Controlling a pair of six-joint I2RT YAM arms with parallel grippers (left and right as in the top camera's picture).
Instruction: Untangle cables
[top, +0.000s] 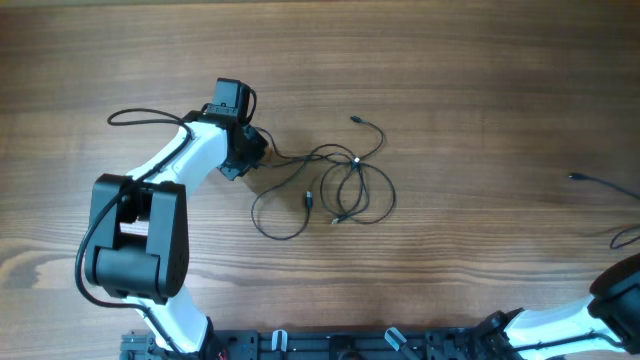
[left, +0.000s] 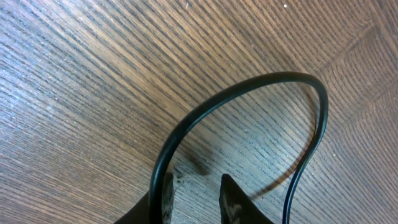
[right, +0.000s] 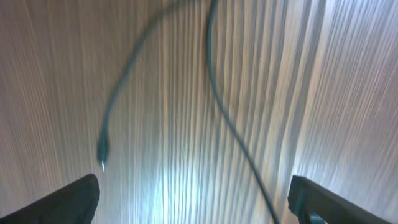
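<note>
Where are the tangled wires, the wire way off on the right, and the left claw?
tangled wires (top: 352, 165), overhead view, on the knot where loops cross.
lone wire (top: 595, 183), overhead view, on the strand near its plug.
left claw (left: 198, 202), left wrist view, midway between its fingertips.

Thin black cables (top: 335, 185): loose overlapping loops w/ small plug ends, flat, just beyond left gripper (top: 258, 150) tips; one strand runs right up to its fingers. Another, blurred, plug end free, lies ahead of right gripper (right: 196, 198)
</note>
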